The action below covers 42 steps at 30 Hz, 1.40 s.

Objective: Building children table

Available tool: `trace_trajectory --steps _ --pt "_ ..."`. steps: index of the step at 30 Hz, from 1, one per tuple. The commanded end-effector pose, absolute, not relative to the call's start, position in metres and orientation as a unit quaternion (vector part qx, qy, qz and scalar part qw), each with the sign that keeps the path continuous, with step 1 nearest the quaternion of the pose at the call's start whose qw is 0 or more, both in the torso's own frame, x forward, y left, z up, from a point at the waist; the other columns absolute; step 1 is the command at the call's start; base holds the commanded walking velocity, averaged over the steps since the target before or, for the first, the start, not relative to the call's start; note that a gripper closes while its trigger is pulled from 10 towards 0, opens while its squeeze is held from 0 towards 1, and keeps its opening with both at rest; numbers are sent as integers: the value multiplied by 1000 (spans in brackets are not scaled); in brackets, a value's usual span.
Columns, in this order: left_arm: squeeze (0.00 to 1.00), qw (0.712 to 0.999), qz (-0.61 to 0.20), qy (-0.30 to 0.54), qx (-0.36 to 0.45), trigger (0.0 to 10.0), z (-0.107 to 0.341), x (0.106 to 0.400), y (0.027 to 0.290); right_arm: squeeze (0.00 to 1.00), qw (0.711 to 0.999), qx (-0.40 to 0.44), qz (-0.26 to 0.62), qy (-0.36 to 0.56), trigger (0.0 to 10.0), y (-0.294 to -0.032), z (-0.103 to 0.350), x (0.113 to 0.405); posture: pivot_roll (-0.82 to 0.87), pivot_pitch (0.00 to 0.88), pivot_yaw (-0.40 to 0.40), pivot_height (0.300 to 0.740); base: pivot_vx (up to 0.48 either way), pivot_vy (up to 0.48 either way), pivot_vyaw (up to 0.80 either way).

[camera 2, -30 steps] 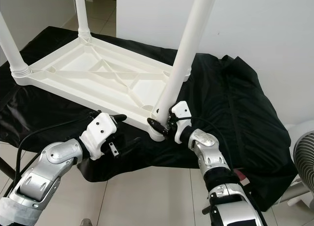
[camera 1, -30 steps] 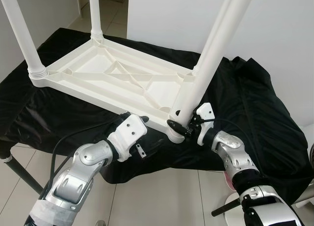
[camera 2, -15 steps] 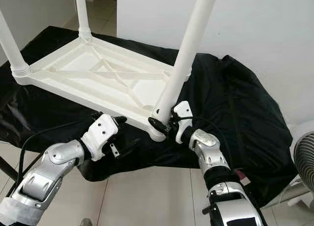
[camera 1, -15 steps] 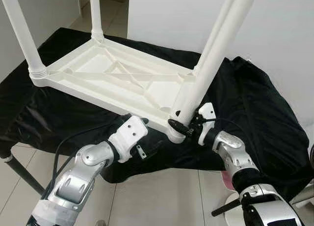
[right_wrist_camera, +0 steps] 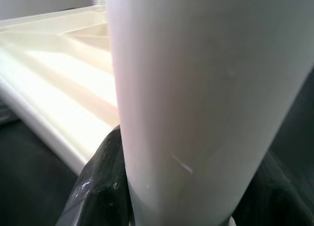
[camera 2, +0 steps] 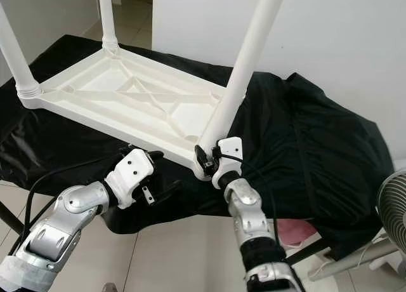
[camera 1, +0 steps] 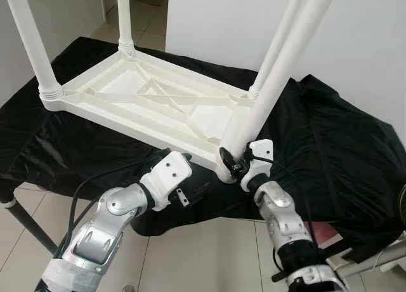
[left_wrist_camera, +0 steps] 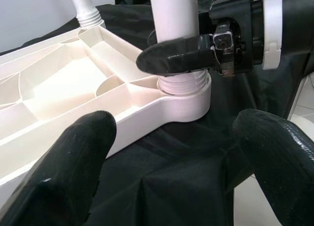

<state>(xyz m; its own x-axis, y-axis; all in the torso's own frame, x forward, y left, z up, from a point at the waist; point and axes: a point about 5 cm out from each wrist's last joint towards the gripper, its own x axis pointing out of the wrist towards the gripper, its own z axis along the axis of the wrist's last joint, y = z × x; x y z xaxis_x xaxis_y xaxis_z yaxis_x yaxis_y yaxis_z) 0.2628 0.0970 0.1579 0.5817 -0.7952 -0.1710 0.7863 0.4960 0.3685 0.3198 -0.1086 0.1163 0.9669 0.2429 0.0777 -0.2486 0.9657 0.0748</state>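
White plastic children's table (camera 1: 152,98), turned upside down with its ribbed underside facing up, lies on a worktop draped in glossy black cloth (camera 1: 323,139). The right hand (camera 1: 233,165) is pinching the nearest white tube leg (camera 1: 266,95) just above its threaded base, where it sits in the round corner socket (left_wrist_camera: 189,105) at the table's near right corner; one black finger (left_wrist_camera: 171,56) wraps across the front of the leg (the left wrist view shows this best), and in the right wrist view the leg sits close between the finger pads. That leg leans slightly to the right as it rises out of frame.

The left hand (camera 2: 155,155) hovers just in front of the table's near long edge, to the left of that corner, with its two fingers (left_wrist_camera: 73,162) spread wide and gripping nothing; they point toward the socket over the black cloth.

Three other white legs stand in the remaining corners: one at the near left (camera 1: 28,41), one at the far left (camera 1: 124,19), and one at the far right (camera 1: 279,41), partly hidden behind the held leg. Pale floor tiles (camera 1: 203,254) lie below the worktop's edge, and a white wall (camera 1: 368,44) stands behind it.
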Motion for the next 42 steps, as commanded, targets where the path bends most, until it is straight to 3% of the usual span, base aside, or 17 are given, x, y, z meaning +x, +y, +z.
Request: trace_trajectory --steps 1,5,28,29,31,32,42 --pt "0 874 -438 -15 211 10000 155 262 96 0 996 38 80 -31 10000 -112 115 318 183 0 -179 740 0 0 0" --pt "0 874 -437 -14 214 10000 155 261 98 0 994 40 91 -37 10000 -96 122 316 185 0 -176 740 0 0 0" --pt "0 874 -436 -12 214 10000 155 260 98 0 995 28 90 -19 10000 -93 122 305 187 0 -182 740 0 0 0" --pt "0 874 -436 -13 214 10000 155 260 99 635 995 27 93 -19 10000 -93 122 305 188 0 -181 740 0 0 0" --pt "0 874 -436 -13 215 10000 155 260 99 635 995 25 95 -20 10000 -93 122 304 188 0 -179 740 0 0 0" --pt "0 874 -436 -12 215 10000 155 259 99 1000 995 29 98 -20 10000 -93 123 303 188 0 -179 740 0 0 0" --pt "0 873 -436 -12 217 10000 155 260 101 1000 992 34 117 -34 10000 -96 126 300 182 0 -169 740 0 0 0"
